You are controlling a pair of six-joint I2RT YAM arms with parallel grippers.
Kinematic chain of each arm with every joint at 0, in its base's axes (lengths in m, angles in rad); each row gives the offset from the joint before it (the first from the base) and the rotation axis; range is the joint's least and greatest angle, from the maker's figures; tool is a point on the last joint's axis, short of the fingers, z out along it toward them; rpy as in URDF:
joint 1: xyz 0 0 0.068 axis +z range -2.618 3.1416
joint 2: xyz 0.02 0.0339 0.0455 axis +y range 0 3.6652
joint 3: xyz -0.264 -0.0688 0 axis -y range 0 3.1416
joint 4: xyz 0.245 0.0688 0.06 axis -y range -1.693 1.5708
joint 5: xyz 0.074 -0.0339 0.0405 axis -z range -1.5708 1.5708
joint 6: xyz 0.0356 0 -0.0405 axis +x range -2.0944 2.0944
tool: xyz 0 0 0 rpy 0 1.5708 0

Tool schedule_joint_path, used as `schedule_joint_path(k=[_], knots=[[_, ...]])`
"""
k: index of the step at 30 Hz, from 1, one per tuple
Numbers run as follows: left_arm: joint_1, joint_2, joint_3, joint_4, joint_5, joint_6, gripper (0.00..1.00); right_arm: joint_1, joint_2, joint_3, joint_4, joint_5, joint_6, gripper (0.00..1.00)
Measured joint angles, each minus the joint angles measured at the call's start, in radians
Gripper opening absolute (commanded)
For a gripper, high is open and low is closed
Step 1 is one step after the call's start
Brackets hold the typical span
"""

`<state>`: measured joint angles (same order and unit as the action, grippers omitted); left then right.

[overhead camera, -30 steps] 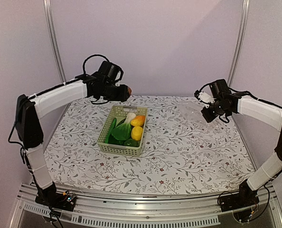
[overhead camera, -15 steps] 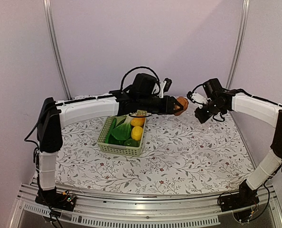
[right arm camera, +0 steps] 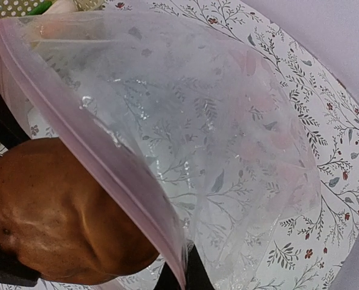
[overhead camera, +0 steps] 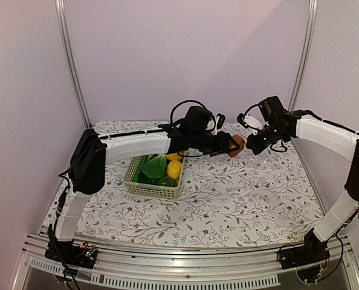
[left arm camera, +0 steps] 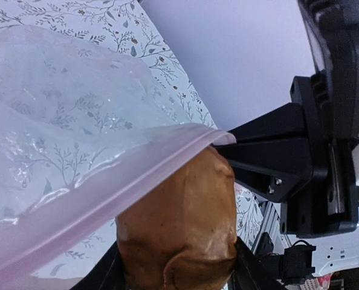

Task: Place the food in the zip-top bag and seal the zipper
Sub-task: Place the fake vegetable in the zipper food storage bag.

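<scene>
Holding, left gripper: its jaws are clamped on the brown mushroom-like piece, with one black finger on each side of it.
Right gripper: closed on the mouth edge of the zip-top bag, pinching it at the pinkish zipper. It faces the left gripper and sits just beside it.
Top view only: both arms meet in the air over the far part of the flower-print table. The clear bag can hardly be made out between the two grippers.
Left wrist view only: the zipper runs across the top of the brown piece and touches it. Its end reaches the right gripper's black fingers. The crinkly film spreads away beyond the strip.
Right wrist view only: the brown piece presses against the strip from the left gripper's side. I cannot tell whether any of it is past the mouth.
Basket: pale green lattice, on the table under the left forearm, to the left of the left gripper and well apart from the bag.
In the basket: a yellow pepper, a bok choy leaf and more green pieces.
</scene>
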<state>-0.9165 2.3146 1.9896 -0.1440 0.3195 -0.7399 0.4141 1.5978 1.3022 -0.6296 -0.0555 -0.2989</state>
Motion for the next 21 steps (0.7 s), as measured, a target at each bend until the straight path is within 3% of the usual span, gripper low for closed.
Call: schedule_joint_path(k=[4, 10, 16, 21], knots=[[0.006, 0.017, 0.026, -0.018, -0.022, -0.082, 0.34, 0.001, -0.005, 0.000, -0.006, -0.014, 0.007, 0.00], [0.038, 0.063, 0.065, -0.041, -0.040, -0.215, 0.58, 0.005, -0.008, 0.006, -0.015, -0.018, 0.015, 0.00], [0.054, 0.077, 0.090, -0.025, -0.032, -0.218, 0.85, 0.005, -0.008, 0.014, -0.018, -0.018, 0.022, 0.00], [0.054, 0.072, 0.108, 0.024, -0.013, -0.160, 0.85, 0.000, -0.008, 0.014, -0.019, -0.018, 0.030, 0.00]])
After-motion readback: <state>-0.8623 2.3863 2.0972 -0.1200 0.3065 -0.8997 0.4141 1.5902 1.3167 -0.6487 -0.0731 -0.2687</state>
